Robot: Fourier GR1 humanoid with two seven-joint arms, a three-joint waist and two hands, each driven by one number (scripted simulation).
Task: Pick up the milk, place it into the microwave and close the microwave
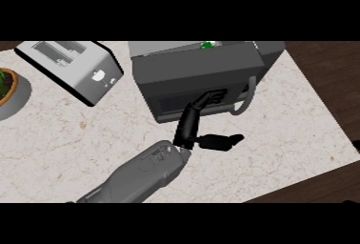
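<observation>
The grey microwave [270, 48] stands at the back of the counter. Its dark door [197, 71] is swung most of the way across the front, with a curved handle [244, 101] at its lower right. Over the door's top edge a small green and white bit of the milk [206, 45] shows inside; the rest of it is hidden. My left hand [187, 129] reaches up from the lower left. Its bent fingers [208, 99] touch the door's lower part beside the handle, and its thumb [224, 141] sticks out to the right. It holds nothing. The right hand is out of sight.
A silver toaster [70, 64] sits at the back left. A potted plant [8, 90] is cut off by the left edge. The pale marble counter [84, 138] ends at the right and lower right, where dark floor [330, 71] shows.
</observation>
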